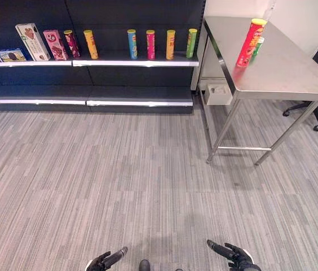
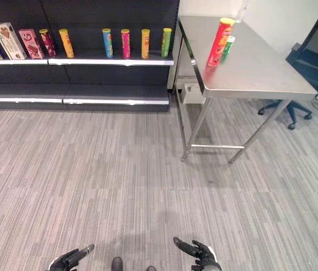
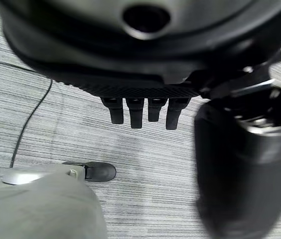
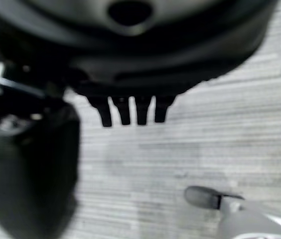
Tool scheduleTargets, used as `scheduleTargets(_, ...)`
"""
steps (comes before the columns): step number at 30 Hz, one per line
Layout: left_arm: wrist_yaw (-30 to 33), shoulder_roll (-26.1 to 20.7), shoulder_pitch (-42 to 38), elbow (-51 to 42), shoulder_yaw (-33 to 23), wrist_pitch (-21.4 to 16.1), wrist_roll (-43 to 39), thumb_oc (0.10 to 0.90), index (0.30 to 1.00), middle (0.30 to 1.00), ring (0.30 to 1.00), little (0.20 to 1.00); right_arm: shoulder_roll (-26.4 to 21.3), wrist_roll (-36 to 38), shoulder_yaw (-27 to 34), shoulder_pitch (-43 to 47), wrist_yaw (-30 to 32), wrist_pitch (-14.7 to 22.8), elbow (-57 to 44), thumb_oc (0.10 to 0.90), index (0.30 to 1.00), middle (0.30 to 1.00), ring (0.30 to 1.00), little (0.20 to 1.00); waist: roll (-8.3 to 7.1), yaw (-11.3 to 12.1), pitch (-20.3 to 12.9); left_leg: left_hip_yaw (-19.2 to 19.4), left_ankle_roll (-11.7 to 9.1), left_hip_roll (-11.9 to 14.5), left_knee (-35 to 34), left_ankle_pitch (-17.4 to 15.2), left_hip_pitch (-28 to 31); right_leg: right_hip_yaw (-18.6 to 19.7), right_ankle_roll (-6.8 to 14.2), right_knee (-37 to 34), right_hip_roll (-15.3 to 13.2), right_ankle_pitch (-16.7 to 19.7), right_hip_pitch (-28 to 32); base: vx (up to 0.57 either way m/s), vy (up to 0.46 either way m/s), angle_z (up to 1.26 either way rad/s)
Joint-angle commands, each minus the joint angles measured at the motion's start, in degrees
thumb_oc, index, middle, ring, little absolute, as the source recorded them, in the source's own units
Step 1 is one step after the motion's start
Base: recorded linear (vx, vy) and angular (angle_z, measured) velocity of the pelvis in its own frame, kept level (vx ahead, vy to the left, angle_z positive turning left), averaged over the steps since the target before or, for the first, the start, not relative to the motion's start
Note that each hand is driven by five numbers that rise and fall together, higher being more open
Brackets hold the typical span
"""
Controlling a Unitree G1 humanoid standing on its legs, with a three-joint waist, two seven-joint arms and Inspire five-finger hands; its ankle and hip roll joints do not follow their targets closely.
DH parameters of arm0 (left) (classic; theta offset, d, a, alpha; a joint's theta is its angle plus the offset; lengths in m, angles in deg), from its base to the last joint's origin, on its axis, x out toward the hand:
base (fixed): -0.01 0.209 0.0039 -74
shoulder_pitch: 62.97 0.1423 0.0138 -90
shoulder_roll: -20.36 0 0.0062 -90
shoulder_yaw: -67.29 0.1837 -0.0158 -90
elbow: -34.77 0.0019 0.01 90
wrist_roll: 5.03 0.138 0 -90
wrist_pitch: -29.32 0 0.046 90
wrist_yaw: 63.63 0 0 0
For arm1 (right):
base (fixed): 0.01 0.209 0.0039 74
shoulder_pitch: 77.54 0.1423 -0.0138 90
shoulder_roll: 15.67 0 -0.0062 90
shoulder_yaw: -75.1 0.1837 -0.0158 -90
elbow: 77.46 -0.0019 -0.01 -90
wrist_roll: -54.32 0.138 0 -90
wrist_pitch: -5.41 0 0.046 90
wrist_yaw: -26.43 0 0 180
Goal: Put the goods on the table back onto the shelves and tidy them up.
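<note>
1. Both hands hang low over the carpet, well apart from any goods: the left hand (image 1: 107,261) and the right hand (image 1: 233,255) each have relaxed, straight fingers and hold nothing, as the wrist views confirm.
2. Ahead on the left stand the dark shelves (image 1: 131,62), with boxes at the left end and upright tubes spaced along the upper board.
3. To the right stands the steel table (image 1: 283,68), right beside the shelves' end.
4. On its far left part stands the red can (image 1: 250,43), upright near the edge, with a small green can (image 1: 258,45) just behind it.
5. The red can is probably light, stiff cardboard with a smooth, slightly slippery wall; wrapping the fingers round its middle would suit it, without squeezing hard.
</note>
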Motion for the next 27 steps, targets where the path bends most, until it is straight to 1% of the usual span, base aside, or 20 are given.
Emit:
scheduleTargets(1,1.0,-1.5,-4.5,-0.4,-0.3,-3.1,-0.5,0.8,0.9,0.9,0.9,0.9,-2.0,1.3,0.1,2.1,0.6,2.2,-1.5,0.8,0.9,0.9,0.9,0.9,-1.93,1.5,0.3,2.9,-4.0,2.9,0.1,-6.3,2.9,-2.4,7.6,-0.6,-5.2,-2.5,-0.3,0.0,0.0,0.0)
scheduleTargets(9,1.5,-1.7,-5.4,-0.9,0.0,-3.2,0.0,0.8,0.9,0.9,0.9,0.9,-2.0,0.9,-0.3,1.9,0.7,2.0,-0.7,0.8,0.9,0.9,0.9,0.9,-1.95,1.3,0.7,3.0,-4.0,3.2,0.1,-6.2,3.1,-2.1,7.6,-0.6,-4.9,-2.5,-0.5,-0.01,-0.011,-0.02)
scheduleTargets(11,1.2,-1.8,-5.4,-1.4,0.2,-3.2,0.1,0.8,0.9,0.9,0.9,0.9,-2.3,-0.6,-1.5,1.9,0.1,1.8,-0.9,0.8,0.9,0.9,0.9,0.9,-1.89,1.3,0.9,2.8,-4.0,3.2,0.1,-6.1,2.9,-1.8,7.5,-0.6,-4.8,-2.4,-0.8,-0.02,-0.025,-0.05)
scheduleTargets(15,1.1,-2.1,-5.8,-1.3,0.6,-3.2,0.9,0.8,0.9,0.9,0.9,0.9,-2.4,-1.2,-2.3,1.8,-0.3,1.6,-1.7,0.8,0.9,0.9,0.9,0.9,-1.89,1.2,1.1,2.7,-4.0,3.3,0.1,-5.9,2.5,-1.5,7.5,-0.6,-4.6,-2.3,-1.3,-0.03,-0.044,-0.02)
scheduleTargets(16,1.3,-2.1,-6.2,-1.3,0.6,-3.1,0.8,0.8,0.9,0.9,0.9,0.9,-2.3,-1.2,-2.4,1.8,-0.4,1.5,-1.7,0.8,0.9,0.9,0.9,0.9,-1.68,1.1,1.5,2.9,-4.1,3.4,0.1,-5.6,1.8,-1.2,7.4,-0.6,-4.4,-2.1,-2.0,-0.03,-0.038,-0.02)
scheduleTargets(24,1.2,-1.8,-6.2,-0.3,0.6,-3.2,0.6,0.8,0.9,0.9,0.9,0.9,-2.4,-1.1,-2.6,1.9,-0.4,1.5,-0.9,0.8,0.9,0.9,0.9,0.9,-1.61,1.1,2.5,3.1,-4.6,4.4,0.1,-5.0,2.0,-1.2,6.9,-0.6,-3.6,-2.5,-2.1,0.0,-0.058,-0.02)
scheduleTargets(25,1.1,-1.8,-6.8,-0.3,0.9,-3.2,0.0,0.8,0.9,0.9,0.9,0.9,-2.6,-0.6,-2.5,2.3,-0.3,1.7,-0.6,0.8,0.9,0.9,0.9,0.9,-2.09,1.3,4.0,2.8,-5.1,4.7,5.3,-5.8,-0.7,-1.2,6.3,-0.6,-3.6,-2.7,-2.1,-0.1,-0.14,0.05)
scheduleTargets(27,1.1,-1.8,-7.6,-0.7,1.2,-3.2,-0.9,0.8,0.9,0.9,0.9,0.9,-3.2,0.0,-2.3,2.8,-0.2,2.0,-0.9,0.8,0.9,0.9,0.9,0.9,-2.93,1.3,5.9,3.0,-6.2,4.9,14.4,-6.9,-5.8,-1.9,5.5,-0.6,-4.0,-3.1,-2.0,-0.09,-0.141,0.1)
